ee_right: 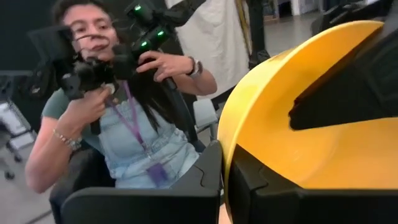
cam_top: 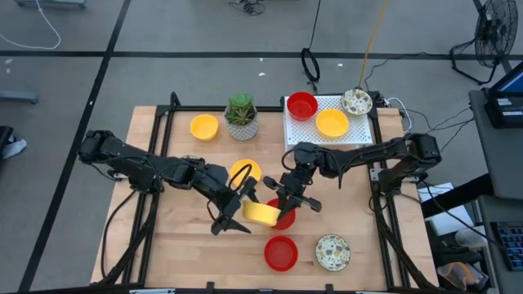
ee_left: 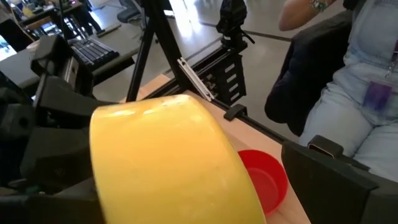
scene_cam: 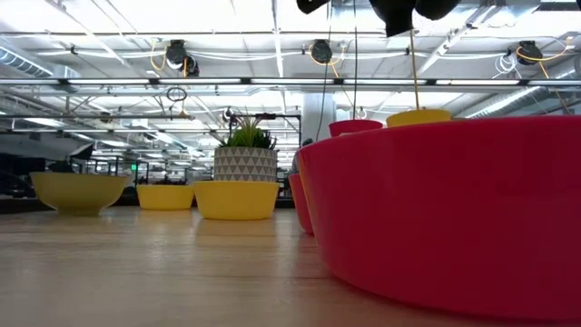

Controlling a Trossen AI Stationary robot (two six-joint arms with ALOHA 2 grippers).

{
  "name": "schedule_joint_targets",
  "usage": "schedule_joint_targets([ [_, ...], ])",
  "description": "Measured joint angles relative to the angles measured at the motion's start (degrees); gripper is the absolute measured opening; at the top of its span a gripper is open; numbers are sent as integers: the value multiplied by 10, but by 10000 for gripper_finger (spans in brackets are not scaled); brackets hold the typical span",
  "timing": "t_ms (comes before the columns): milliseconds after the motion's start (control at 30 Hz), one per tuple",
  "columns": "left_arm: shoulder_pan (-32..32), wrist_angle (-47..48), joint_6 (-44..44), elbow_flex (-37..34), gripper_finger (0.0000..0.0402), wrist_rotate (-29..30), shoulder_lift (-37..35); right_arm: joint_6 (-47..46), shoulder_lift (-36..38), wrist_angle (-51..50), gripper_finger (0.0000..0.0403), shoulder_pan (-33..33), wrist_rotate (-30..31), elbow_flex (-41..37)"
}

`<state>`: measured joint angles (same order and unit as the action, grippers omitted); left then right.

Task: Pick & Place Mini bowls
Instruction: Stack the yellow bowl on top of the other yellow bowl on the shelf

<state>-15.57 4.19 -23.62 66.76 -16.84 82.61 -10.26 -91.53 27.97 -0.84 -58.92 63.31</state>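
Item: yellow mini bowl (cam_top: 261,213), tilted above the surface centre, over a red mini bowl (cam_top: 283,216). Right gripper (cam_top: 288,198) fingers pinch its rim; left gripper (cam_top: 239,206) fingers spread around it. Advice: left withdraws clear before right carries it rackward.

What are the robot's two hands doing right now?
Left gripper: open, beside the yellow mini bowl.
Right gripper: shut on the yellow mini bowl's rim.

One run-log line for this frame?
left gripper: open beside tilted yellow bowl | right gripper: shut on yellow bowl rim | rack: two bowls, one plate
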Motion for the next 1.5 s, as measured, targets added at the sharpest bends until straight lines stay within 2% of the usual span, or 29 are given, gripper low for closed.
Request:
schedule_joint_targets([
  [300,0,-15,-16,0,340,0,0,-25,19,-22,0,-25,80,0],
  [600,0,-14,-32,0,340,0,0,-11,21,-27,0,-35,112,0],
  [800,0,-14,-44,0,340,-9,0,-9,21,-30,0,-39,120,0],
  [967,0,-16,-51,0,340,-8,0,2,39,-74,0,-29,61,1],
  [1033,0,-14,-46,0,340,15,0,23,53,-131,0,-25,45,0],
  [1200,1,-30,-44,0,340,151,-5,120,82,-257,0,-26,47,-1],
  [1267,7,-30,-43,0,340,177,-5,138,91,-278,0,-30,75,0],
  [1367,16,-30,-41,0,340,179,-5,148,109,-312,0,-33,118,0],
  [1500,21,-27,-22,0,340,204,-5,156,146,-388,0,-34,213,0],
])
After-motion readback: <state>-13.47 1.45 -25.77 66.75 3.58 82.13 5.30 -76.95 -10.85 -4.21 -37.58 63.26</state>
